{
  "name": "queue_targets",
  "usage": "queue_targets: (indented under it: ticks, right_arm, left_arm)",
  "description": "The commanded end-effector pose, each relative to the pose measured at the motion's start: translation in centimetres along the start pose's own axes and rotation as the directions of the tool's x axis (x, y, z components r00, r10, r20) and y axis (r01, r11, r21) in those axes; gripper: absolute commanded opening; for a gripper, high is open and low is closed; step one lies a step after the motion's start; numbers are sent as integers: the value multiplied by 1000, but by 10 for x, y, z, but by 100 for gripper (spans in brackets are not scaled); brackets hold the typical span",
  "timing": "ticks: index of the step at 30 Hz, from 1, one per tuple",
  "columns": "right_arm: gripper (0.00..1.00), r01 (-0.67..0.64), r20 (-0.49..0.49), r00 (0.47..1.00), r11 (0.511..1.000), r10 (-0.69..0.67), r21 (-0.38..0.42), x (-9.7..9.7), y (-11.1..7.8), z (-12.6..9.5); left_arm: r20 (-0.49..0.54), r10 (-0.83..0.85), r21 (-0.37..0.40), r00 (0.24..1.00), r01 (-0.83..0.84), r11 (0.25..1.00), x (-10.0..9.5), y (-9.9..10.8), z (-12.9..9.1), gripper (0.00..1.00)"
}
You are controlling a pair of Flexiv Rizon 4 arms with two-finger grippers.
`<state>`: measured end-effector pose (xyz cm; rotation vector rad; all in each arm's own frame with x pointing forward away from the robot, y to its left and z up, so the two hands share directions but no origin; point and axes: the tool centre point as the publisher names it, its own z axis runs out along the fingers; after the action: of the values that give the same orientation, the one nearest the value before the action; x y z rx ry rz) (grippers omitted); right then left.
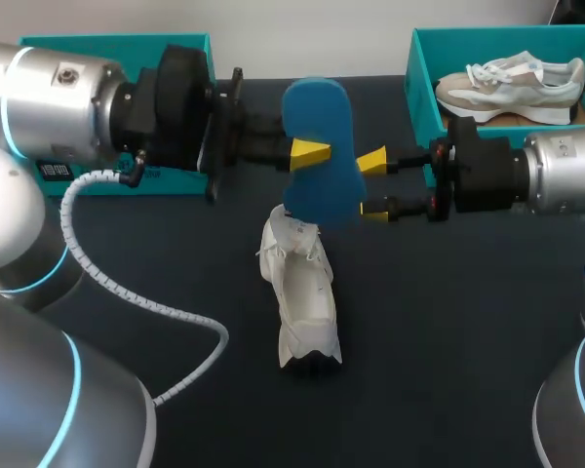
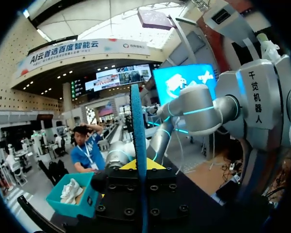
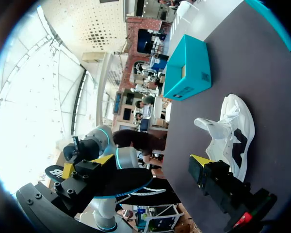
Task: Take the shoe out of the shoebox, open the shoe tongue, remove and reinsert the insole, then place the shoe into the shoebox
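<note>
L jaws pinch the insole (image 1: pixel 317 146) from both sides, holding it up over the bench (image 1: pixel 448 341). L wrist view has it edge-on (image 2: pixel 137 136) btwn the fingers, w/ a yellow tip (image 2: pixel 155 166) behind it.

R jaws are wide apart w/ nothing gripped, tips (image 1: pixel 372 161) just beside the insole's R edge; can't tell if one touches. R wrist view puts the insole (image 3: pixel 128 182) close by one finger (image 3: pixel 104 160), the other finger (image 3: pixel 199 162) well clear.

Shoe (image 1: pixel 300 292) is white and lies on the bench under the insole, tongue pulled out, side showing (image 3: pixel 237 136) in R wrist view.

Shoebox (image 1: pixel 421 68) sits at far R, 2nd shoe (image 1: pixel 512 83) inside. Teal box (image 1: pixel 117 44) at far L, behind L arm.
</note>
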<state>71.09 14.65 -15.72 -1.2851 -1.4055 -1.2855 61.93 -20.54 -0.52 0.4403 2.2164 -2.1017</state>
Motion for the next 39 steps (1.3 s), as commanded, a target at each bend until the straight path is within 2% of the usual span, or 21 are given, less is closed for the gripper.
queue_targets:
  ticks: [1,2,5,7,11,13,14,15,18,19,26,28,33,35,36,39]
  right_arm:
    - [100,0,0,1000,1000,0,-2,-1,0,3]
    - [100,0,0,1000,1000,0,-2,-1,0,3]
    - [100,0,0,1000,1000,0,-2,-1,0,3]
    - [100,0,0,1000,1000,0,-2,-1,0,3]
    - [100,0,0,1000,1000,0,-2,-1,0,3]
    - [100,0,0,1000,1000,0,-2,-1,0,3]
    - [100,0,0,1000,1000,0,-2,-1,0,3]
    - [100,0,0,1000,1000,0,-2,-1,0,3]
    - [100,0,0,1000,1000,0,-2,-1,0,3]
    - [100,0,0,1000,1000,0,-2,-1,0,3]
    - [100,0,0,1000,1000,0,-2,-1,0,3]
    - [100,-5,0,1000,1000,5,3,-1,0,4]
    - [100,-8,-10,1000,1000,9,4,1,0,7]
    - [100,-19,-14,1000,1000,19,3,2,-1,9]
    - [100,-19,-17,1000,1000,19,1,2,-1,10]
    - [100,-27,-26,999,1000,27,6,3,-2,16]
  left_arm:
    - [24,195,4,981,-195,981,5,2,-1,0]
    - [24,195,4,981,-195,981,5,2,-1,0]
    - [-9,382,-34,924,-382,923,8,14,-6,0]
    - [2,419,-29,908,-419,908,8,19,-12,0]
    - [16,615,-83,789,-611,787,8,36,-25,0]
    - [43,650,-106,759,-643,758,6,44,-31,0]
    - [50,692,-107,720,-685,720,7,49,-33,0]
    - [80,691,-111,718,-683,722,6,52,-34,0]
    - [78,801,-144,594,-788,599,6,64,-35,0]
    - [92,804,-157,587,-789,594,7,68,-35,0]
    - [78,950,-205,303,-927,313,10,93,-41,0]
    - [85,957,-218,276,-932,289,11,100,-42,0]
    - [79,987,-224,140,-962,154,13,116,-44,0]
    - [79,988,-229,135,-962,150,13,121,-44,0]
    - [92,991,-236,97,-965,116,13,123,-43,0]
    - [88,993,-241,78,-966,98,12,130,-42,0]
